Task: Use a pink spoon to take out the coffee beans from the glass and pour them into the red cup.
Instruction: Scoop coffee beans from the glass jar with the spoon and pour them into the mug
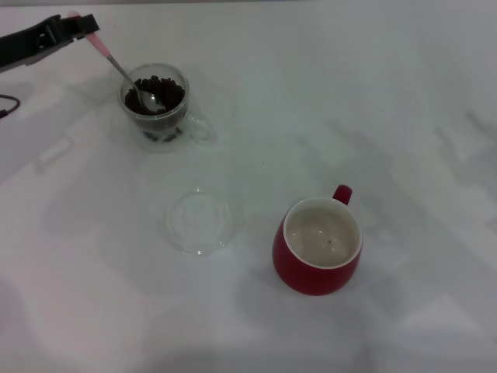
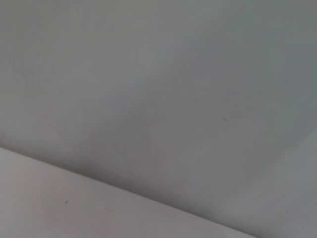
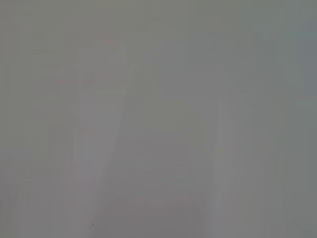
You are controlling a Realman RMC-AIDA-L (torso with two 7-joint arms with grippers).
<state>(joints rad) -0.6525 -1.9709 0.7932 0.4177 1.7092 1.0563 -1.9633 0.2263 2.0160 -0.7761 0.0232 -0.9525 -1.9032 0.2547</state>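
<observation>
Pink spoon point(image 1: 124, 74): tilted, its silver bowl resting among the coffee beans point(image 1: 159, 95) inside the glass point(image 1: 158, 105), its pale pink handle rising up and away from the glass on the side opposite the red cup point(image 1: 318, 246). The top of the handle is pinched in the left end effector point(image 1: 84, 27), whose dark fingers are closed on it; this end effector hangs above the counter point(image 1: 404, 116), just beyond the glass rim on that same far side.

Glass: upright, clear and double-walled, its clear side handle turned toward the red cup's side. The dark beans fill most of its inner well, and the spoon bowl lies on top of them near the middle of the glass.

Red cup: upright, well apart from the glass, its loop handle pointing away from the viewer. The cream-white inside shows one or two small dark specks at the bottom; whether they are beans cannot be told.

Clear glass dish point(image 1: 201, 220): flat and round, lying on the counter between the glass and the red cup, touching neither.

The right end effector appears in no view. Both wrist views show only a pale, featureless surface; the left wrist view also has a lighter band across one corner.
</observation>
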